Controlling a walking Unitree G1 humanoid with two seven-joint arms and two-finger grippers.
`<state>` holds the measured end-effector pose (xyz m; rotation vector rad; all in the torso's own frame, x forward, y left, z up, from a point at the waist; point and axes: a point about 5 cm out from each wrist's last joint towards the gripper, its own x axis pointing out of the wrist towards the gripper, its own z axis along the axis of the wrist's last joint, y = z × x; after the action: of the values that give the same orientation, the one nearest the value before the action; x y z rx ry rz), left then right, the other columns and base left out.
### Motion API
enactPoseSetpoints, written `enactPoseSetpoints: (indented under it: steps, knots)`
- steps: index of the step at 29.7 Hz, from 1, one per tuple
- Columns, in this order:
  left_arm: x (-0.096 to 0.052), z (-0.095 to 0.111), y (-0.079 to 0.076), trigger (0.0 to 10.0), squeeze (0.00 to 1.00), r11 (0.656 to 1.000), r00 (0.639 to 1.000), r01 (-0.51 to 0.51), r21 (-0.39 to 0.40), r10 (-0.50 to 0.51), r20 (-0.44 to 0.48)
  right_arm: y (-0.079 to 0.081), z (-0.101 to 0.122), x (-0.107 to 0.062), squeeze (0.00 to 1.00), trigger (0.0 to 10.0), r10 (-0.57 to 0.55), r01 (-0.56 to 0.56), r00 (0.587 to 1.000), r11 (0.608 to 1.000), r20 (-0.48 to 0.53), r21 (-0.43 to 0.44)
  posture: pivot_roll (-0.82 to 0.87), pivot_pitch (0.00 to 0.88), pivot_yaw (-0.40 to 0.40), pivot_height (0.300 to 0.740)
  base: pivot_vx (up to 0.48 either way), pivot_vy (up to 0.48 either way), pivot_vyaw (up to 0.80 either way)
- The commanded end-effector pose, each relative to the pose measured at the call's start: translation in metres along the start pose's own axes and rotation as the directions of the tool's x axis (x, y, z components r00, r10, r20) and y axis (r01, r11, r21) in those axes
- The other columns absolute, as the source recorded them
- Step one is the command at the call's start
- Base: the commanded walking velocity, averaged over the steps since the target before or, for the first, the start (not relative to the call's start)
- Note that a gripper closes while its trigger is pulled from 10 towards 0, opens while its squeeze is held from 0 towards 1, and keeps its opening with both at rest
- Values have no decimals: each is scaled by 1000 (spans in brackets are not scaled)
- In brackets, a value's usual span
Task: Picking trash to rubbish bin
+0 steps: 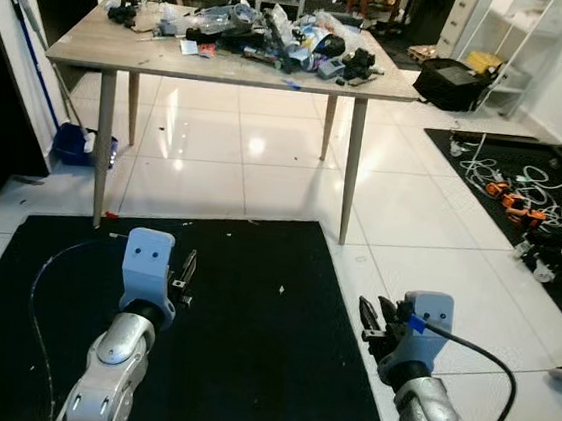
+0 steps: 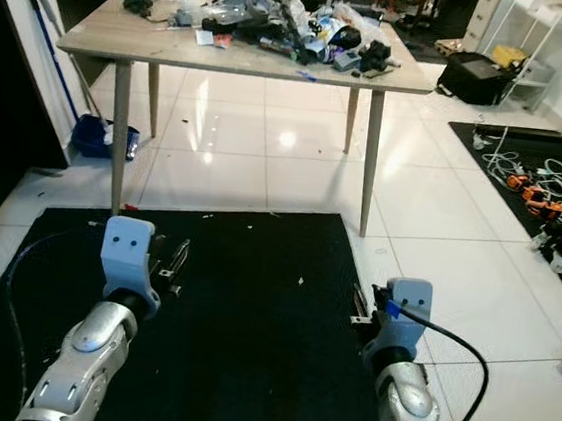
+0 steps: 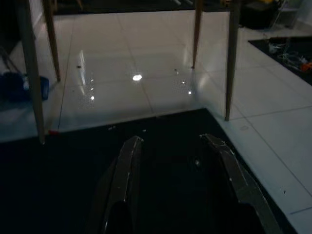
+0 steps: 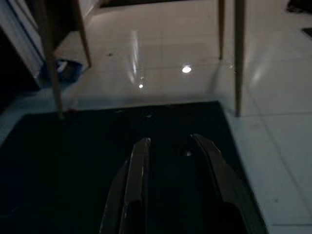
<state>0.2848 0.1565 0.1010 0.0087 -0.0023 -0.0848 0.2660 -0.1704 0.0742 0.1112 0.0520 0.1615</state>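
Note:
Both arms are held out low over a black floor mat (image 1: 245, 358). My left gripper (image 1: 185, 279) hovers over the mat's left half, open, with nothing between its fingers (image 3: 127, 165). Open and holding nothing as well, my right gripper (image 1: 370, 315) hangs near the mat's right edge, fingers (image 4: 139, 165) apart. A tiny white scrap (image 1: 281, 290) lies on the mat between the two grippers. More small specks lie near the mat's far edge (image 1: 250, 221). A small red bit (image 1: 110, 215) sits by the table's front left leg.
A wooden table (image 1: 117, 53) stands ahead, piled with clutter (image 1: 270, 30). A blue dustpan (image 1: 79, 144) and a long handle (image 1: 35, 59) lean at the left wall. A black case (image 1: 453, 85) and a mat with cables (image 1: 530, 186) lie to the right.

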Motion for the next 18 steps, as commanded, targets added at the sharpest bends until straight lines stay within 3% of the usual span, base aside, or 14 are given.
enactPoseSetpoints:
  steps: [1, 18]
  knots:
    - [-1, -3, -1, 10000, 0, 1000, 1000, 8, 15, -8, -15, -7, -1, -3, 0, 10000, -18, 18, 1000, 1000, -9, -17, -29, 55, -41, 740, 289, 0, 0]
    - [-3, -4, -3, 10000, 0, 1000, 1000, 1, 11, 0, -18, -6, -2, -4, 0, 10000, -15, 15, 1000, 1000, -13, -22, -32, 42, -46, 740, 292, 0, 0]
